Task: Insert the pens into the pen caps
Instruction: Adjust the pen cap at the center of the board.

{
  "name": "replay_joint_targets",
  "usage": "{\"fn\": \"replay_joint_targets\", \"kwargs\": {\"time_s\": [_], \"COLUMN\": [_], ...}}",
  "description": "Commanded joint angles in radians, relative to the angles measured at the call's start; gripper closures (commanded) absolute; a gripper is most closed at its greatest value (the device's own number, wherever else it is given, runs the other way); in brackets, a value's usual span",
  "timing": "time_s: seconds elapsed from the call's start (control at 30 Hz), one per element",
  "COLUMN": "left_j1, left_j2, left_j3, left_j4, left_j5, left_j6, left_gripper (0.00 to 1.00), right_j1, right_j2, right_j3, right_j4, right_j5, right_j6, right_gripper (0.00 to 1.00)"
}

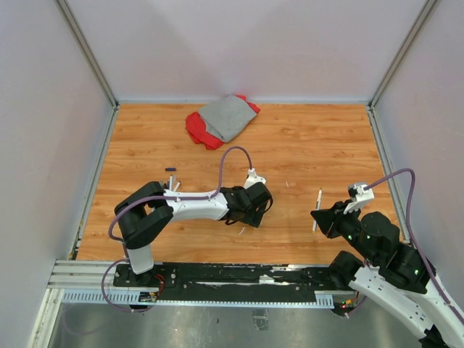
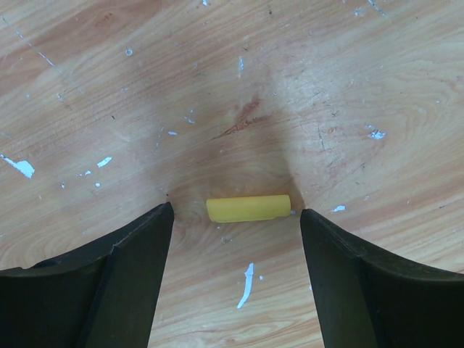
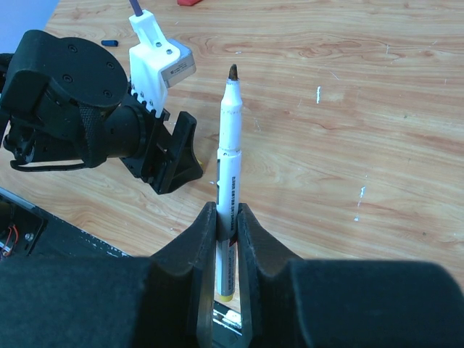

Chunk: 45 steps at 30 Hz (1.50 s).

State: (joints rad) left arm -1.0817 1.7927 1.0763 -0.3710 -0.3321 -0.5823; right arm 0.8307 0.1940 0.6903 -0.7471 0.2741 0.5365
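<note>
Scuffed wood-grain table [image 2: 362, 72]; smooth plastic yellow cap [image 2: 248, 209]; smooth white pen [image 3: 230, 156].

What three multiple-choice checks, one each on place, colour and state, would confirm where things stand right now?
1. Where is the yellow cap?
A) lying on the table between the left gripper fingers
B) fitted on a pen
C) hanging off the table edge

2. What colour is the held pen barrel?
A) red
B) white
C) green

3. What is the right gripper doing?
A) open and empty
B) out of view
C) shut on the pen

Answers:
1 A, the left wrist view shows it flat on the wood between the fingers.
2 B, the right wrist view shows a white barrel with a dark tip.
3 C, its fingers pinch the barrel.
</note>
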Motion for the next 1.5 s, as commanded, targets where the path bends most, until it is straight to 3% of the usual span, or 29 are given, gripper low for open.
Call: {"fn": "replay_joint_targets", "kwargs": {"time_s": [0.0,0.1,0.6,0.8,1.07,1.2,1.3,1.47], "left_j1": [0.008,0.012,0.012,0.012,0.012,0.011,0.012,0.011], "left_j2": [0.031,0.041,0.031,0.026,-0.07,-0.051,-0.014,0.01], "left_j3": [0.02,0.022,-0.005,-0.004,-0.069,-0.057,-0.042,-0.047], "left_j4": [0.032,0.037,0.014,-0.005,0.083,0.046,0.017,0.028], "left_j5": [0.022,0.029,0.079,0.066,0.19,0.263,0.263,0.263], "left_j6": [0.003,-0.001,-0.033,0.044,0.451,0.607,0.642,0.63], "left_gripper": [0.24,0.26,0.57,0.69,0.69,0.76,0.73,0.59], "right_j1": [0.004,0.004,0.004,0.004,0.004,0.004,0.004,0.004], "right_j2": [0.007,0.005,0.007,0.005,0.003,0.011,0.013,0.01], "right_j3": [0.012,0.011,0.005,0.004,0.008,0.014,0.019,0.02], "right_j4": [0.003,0.002,0.006,0.005,0.003,0.003,0.002,-0.003], "right_j5": [0.022,0.021,0.019,0.017,0.016,0.013,0.011,0.012], "right_j6": [-0.015,-0.013,-0.009,-0.008,-0.01,-0.014,-0.016,-0.012], "right_gripper": [0.93,0.93,0.93,0.93,0.93,0.93,0.93,0.93]}}
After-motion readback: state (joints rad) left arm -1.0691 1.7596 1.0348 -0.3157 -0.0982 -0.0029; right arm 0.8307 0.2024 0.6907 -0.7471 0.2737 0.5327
